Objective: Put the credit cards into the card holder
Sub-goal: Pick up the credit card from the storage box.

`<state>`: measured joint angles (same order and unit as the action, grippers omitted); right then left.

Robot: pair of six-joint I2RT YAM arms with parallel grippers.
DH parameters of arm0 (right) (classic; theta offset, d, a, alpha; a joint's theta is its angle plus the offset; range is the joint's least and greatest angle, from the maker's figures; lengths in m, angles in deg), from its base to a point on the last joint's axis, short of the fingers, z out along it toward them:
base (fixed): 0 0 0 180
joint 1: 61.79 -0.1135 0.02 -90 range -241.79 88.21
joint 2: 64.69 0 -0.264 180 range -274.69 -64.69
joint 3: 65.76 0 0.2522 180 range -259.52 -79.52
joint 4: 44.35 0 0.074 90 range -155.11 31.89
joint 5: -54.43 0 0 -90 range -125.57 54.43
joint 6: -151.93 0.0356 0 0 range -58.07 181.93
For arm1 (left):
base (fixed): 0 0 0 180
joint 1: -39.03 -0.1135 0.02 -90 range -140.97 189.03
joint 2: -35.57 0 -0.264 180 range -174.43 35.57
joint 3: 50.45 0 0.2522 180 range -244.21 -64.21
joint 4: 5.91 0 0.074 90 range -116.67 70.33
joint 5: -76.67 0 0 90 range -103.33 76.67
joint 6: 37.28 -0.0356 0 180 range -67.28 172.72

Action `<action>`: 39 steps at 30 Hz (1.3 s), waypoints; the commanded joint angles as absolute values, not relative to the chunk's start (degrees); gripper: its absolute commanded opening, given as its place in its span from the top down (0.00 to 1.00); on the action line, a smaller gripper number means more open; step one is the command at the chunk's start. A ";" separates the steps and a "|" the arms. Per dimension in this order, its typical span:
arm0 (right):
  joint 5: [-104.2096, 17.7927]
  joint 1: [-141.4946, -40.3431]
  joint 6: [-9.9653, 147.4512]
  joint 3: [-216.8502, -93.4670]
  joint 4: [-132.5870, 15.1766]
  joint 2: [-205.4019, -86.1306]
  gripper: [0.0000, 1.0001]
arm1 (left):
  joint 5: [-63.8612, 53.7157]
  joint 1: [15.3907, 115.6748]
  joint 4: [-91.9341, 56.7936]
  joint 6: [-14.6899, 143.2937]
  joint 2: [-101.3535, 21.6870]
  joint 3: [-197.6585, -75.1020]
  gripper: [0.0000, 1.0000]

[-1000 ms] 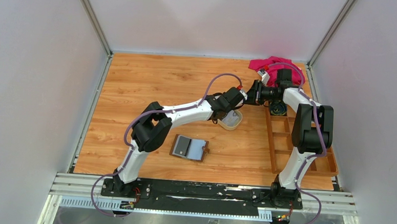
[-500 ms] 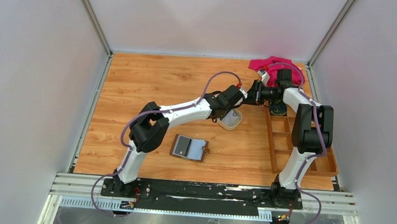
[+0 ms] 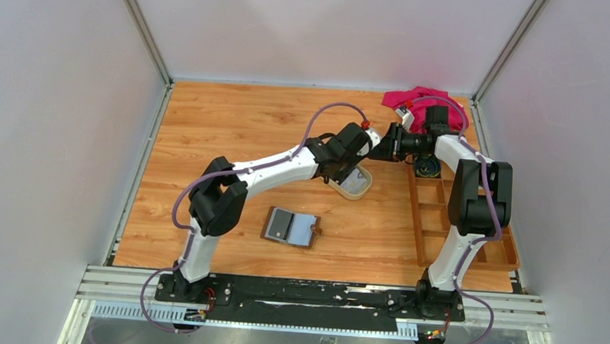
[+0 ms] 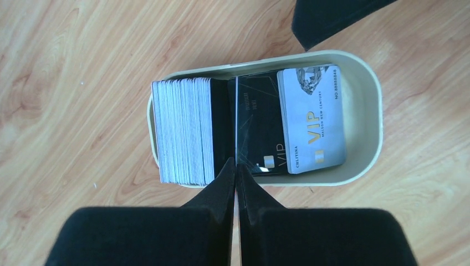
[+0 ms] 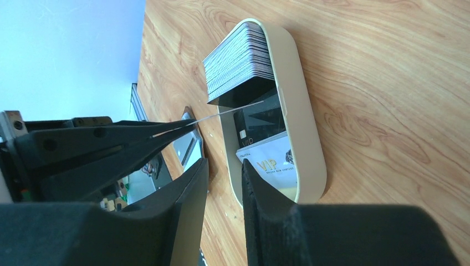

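Fingers (image 4: 220,185) of the left gripper (image 4: 236,169) are pressed onto the edge of a thin plastic credit card (image 4: 236,111), judged light, stiff and slippery, above the cream oval tin tray (image 4: 371,111), well apart from the brown leather card holder (image 3: 291,227); the right gripper (image 5: 224,166) is held slightly parted, empty.

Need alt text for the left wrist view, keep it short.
The left gripper pinches a single card edge-on over a cream oval tray. The tray holds a stack of cards on edge, a black card and a silver VIP card lying flat.
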<state>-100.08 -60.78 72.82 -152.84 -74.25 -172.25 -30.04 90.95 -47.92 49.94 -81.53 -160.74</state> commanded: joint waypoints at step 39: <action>-105.43 -73.76 18.35 -136.00 -94.85 -140.28 0.16 | 11.91 78.38 0.25 83.19 -23.05 -88.42 1.00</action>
